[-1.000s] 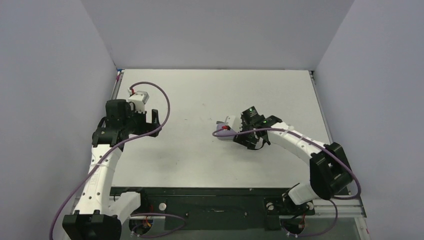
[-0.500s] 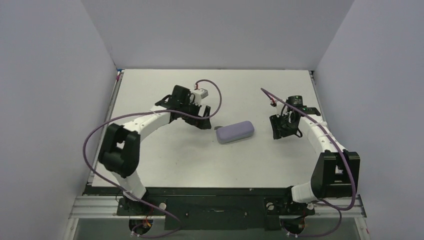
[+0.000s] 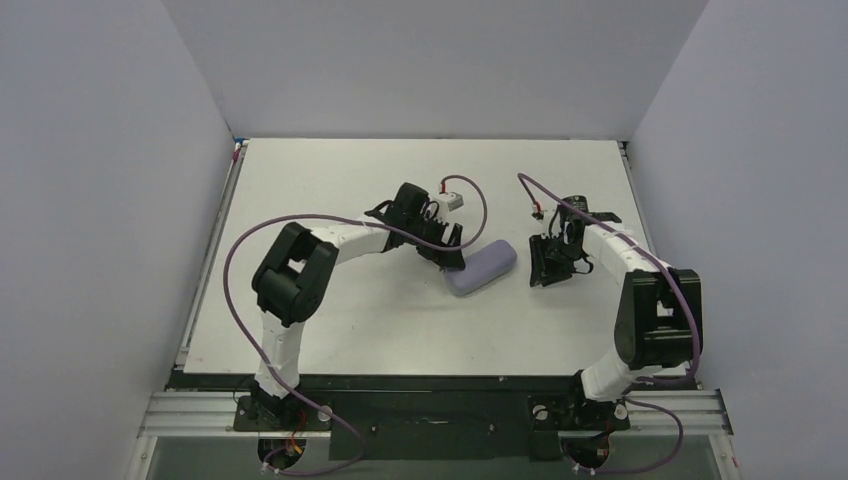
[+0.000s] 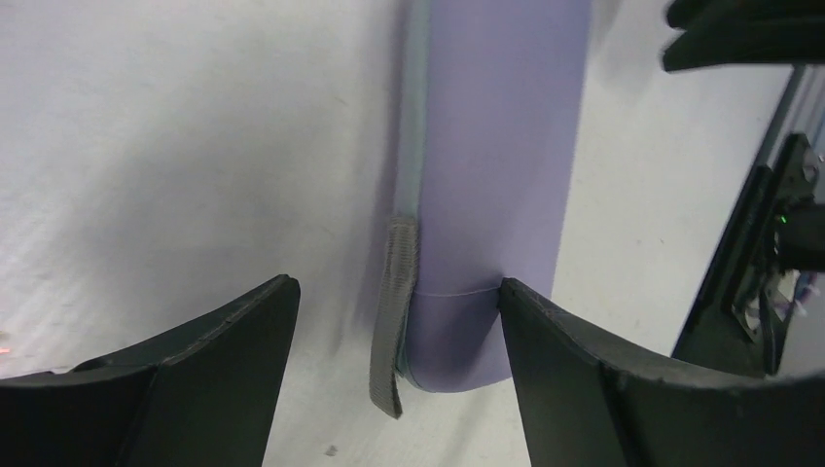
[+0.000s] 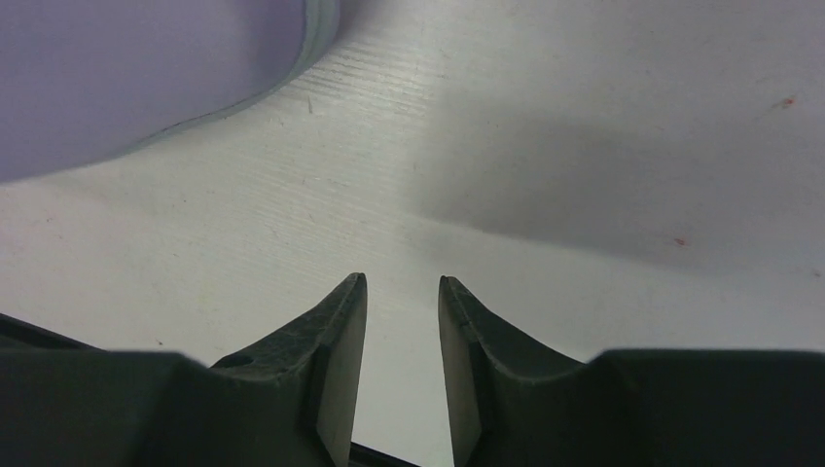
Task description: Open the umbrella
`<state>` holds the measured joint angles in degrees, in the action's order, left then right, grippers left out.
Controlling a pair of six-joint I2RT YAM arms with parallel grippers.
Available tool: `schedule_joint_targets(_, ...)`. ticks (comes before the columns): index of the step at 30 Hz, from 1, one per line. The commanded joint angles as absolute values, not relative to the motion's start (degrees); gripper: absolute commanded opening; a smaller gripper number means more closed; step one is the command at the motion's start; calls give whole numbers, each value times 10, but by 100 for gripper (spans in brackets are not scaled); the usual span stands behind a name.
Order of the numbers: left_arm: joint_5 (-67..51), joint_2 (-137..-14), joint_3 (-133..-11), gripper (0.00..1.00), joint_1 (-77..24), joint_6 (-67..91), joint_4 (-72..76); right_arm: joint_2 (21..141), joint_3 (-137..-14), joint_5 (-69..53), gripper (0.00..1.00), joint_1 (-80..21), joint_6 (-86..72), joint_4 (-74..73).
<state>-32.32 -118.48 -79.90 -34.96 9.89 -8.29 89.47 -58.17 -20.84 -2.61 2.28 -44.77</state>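
The umbrella point(image 3: 482, 268) lies folded inside its grey-lavender sleeve near the middle of the white table, tilted up to the right. My left gripper point(image 3: 452, 262) is at its left end, open. In the left wrist view the sleeve point(image 4: 496, 175) runs away from the camera between the two fingers of that gripper point(image 4: 397, 284), the right finger against its side and the left one apart. A grey strap point(image 4: 394, 311) hangs beside the sleeve's end. My right gripper point(image 3: 537, 272) sits just right of the umbrella. Its jaws point(image 5: 401, 282) stand a narrow gap apart over bare table, with the sleeve point(image 5: 146, 68) ahead to the left.
Grey walls close in the table point(image 3: 330, 320) on the left, back and right. The right arm point(image 4: 769, 253) shows at the right edge of the left wrist view. Purple cables loop above both arms.
My left arm has swung right to the umbrella's left end and its jaws have narrowed. My right gripper has shifted toward the right end and closed partway. The umbrella has shifted slightly right and tilted more steeply.
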Motion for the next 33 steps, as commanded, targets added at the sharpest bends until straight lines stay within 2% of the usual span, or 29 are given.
schedule_joint_targets(1,-385,-1124,-724,72,-383,87,-35,921,-601,-225,32,-30,15,-430)
schedule_joint_targets(6,-413,-1064,-646,70,-403,85,-13,924,-607,-258,50,-35,19,-435)
schedule_joint_targets(9,-403,-1027,-616,76,-393,100,9,927,-612,-270,60,-59,21,-437)
schedule_joint_targets(11,-383,-1001,-584,81,-364,135,43,930,-617,-275,63,-81,21,-436)
schedule_joint_targets(15,-299,-932,-511,84,-321,132,84,932,-621,-275,64,-129,14,-419)
schedule_joint_targets(21,-224,-857,-439,82,-356,65,111,962,-629,-286,63,-153,-12,-395)
schedule_joint_targets(29,-162,-803,-375,67,-496,69,160,991,-626,-318,55,-171,-74,-355)
schedule_joint_targets(33,-154,-813,-367,60,-502,90,165,978,-626,-332,53,-176,-67,-373)
